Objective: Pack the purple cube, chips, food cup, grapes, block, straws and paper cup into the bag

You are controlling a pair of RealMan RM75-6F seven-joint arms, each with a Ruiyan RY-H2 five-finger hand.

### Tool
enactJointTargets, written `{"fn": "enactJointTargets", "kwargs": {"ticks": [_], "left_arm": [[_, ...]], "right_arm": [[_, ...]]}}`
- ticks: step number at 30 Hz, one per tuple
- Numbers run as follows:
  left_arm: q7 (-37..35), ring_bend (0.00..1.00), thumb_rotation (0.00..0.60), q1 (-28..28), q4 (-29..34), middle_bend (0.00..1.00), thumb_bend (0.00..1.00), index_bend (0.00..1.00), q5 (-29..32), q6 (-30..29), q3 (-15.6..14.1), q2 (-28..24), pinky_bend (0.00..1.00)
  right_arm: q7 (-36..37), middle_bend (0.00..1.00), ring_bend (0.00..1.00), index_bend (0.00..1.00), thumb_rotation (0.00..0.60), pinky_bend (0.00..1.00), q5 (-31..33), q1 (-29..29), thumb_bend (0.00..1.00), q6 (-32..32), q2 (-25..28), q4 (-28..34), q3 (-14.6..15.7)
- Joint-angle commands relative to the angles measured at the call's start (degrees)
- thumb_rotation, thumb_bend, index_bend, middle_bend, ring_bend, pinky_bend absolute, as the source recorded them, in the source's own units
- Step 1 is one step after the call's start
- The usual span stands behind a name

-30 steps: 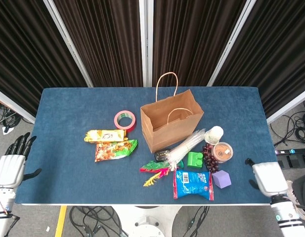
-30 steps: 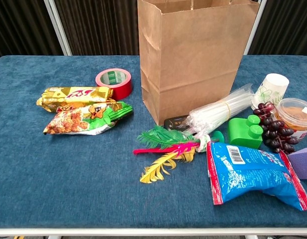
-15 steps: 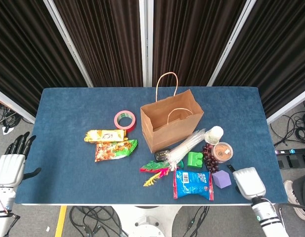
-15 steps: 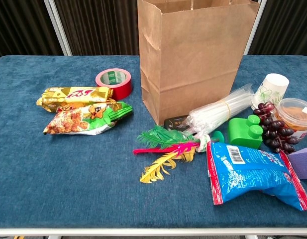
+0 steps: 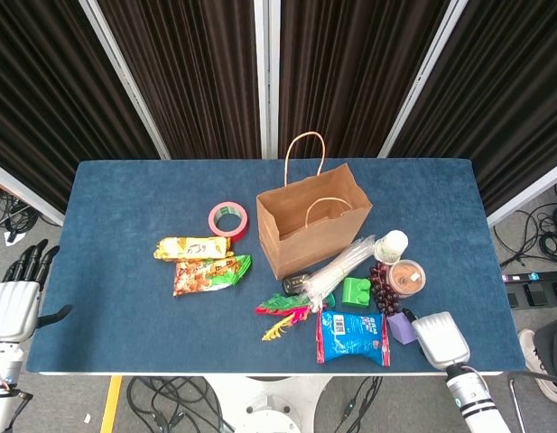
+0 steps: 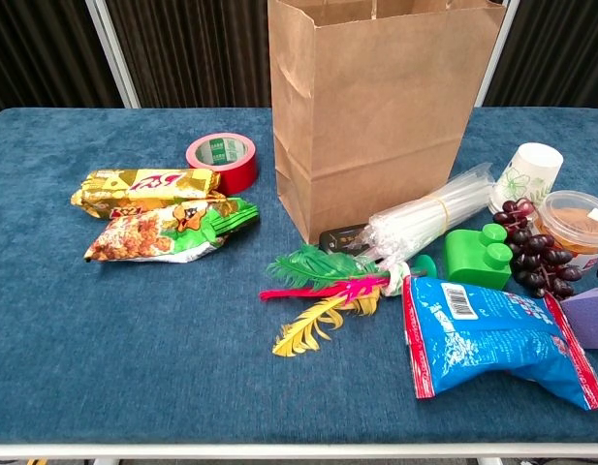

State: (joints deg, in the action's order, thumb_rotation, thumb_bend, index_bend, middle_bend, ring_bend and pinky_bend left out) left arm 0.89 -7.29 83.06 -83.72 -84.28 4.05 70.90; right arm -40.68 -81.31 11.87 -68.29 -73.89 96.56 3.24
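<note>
Standing upright near the middle of the blue surface point(image 5: 125, 198), the brown paper bag point(image 5: 307, 227) is open at the top, and all the things you must pack lie outside it. Your right robot hand point(image 5: 440, 339) is over the front right part of the surface, just beside the purple cube point(image 5: 400, 327) and covering part of it; you see only its back, so I cannot tell how its fingers stand or whether they touch the cube. Your left robot hand point(image 5: 13, 302) is off the left edge, well apart from everything, holding nothing, with fingers straight and a little apart. In front of the bag the bundle of straws point(image 6: 429, 220) lies at a slant. To the right of it are the paper cup point(image 6: 524, 174), the food cup point(image 6: 575, 222), the grapes point(image 6: 533, 252) and the green block point(image 6: 478, 257). The blue chips point(image 6: 492, 339) lie flat near the front edge.
</note>
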Motion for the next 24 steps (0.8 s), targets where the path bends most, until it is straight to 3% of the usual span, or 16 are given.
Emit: {"fn": "enactJointTargets", "kwargs": {"ticks": [1, 11, 24], "left_arm": [[-0.14, 0.04, 0.6, 0.02, -0.52, 0.09, 0.07, 0.11, -0.02, -0.11, 0.02, 0.34, 0.2], [0.04, 0.03, 0.6, 0.12, -2.43, 0.09, 0.07, 0.11, -0.18, -0.58, 0.06, 1.24, 0.2], [-1.41, 0.03, 0.6, 0.04, -3.56, 0.09, 0.07, 0.11, 0.02, -0.47, 0.31, 1.8, 0.2]], "right_arm": [[-0.15, 0.88, 0.84, 0.25, 0.6, 0.73, 0.1, 0.31, 0.06, -0.14, -0.84, -0.73, -0.42], [-3.86, 0.9, 0.86, 0.26, 0.6, 0.75, 2.4, 2.23, 0.06, 1.77, -3.79, -1.63, -1.23], [0.43, 0.94, 0.88, 0.59, 0.6, 0.77, 0.65, 2.38, 0.09, -1.93, -6.7, -5.19, -2.87]]}}
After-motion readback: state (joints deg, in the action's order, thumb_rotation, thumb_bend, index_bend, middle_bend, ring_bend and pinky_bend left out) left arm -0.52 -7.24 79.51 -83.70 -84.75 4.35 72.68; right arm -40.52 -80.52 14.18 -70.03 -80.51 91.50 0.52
